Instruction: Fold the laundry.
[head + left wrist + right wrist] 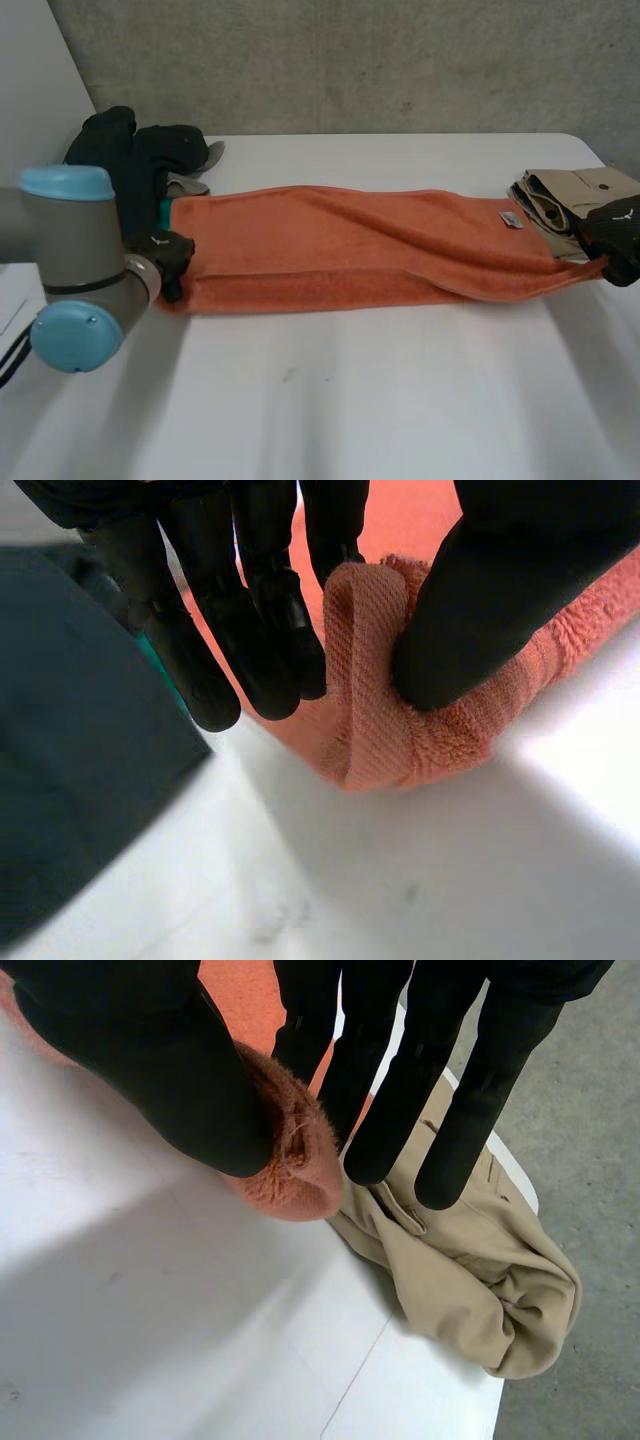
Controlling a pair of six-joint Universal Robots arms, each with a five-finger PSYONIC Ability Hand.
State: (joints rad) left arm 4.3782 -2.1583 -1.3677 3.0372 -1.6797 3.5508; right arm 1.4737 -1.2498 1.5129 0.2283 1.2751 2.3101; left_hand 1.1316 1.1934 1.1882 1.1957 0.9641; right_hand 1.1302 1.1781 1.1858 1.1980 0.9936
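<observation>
An orange towel (340, 250) lies folded lengthwise in a long strip across the white table (330, 400). My left hand (168, 256) is at its left end. In the left wrist view the thumb (480, 610) pinches the towel's corner (375, 710) against the fingers (250, 620). My right hand (616, 232) holds the right end above the table, just inside its right edge. There the thumb (150, 1050) presses the towel's corner (300, 1175) against the fingers (390, 1090).
A heap of dark clothes (140, 150) with a teal piece sits at the back left, close beside my left hand, seen as dark cloth (80, 740). Folded beige trousers (565, 195) lie at the right edge under my right hand's fingertips, beige trousers (470, 1270).
</observation>
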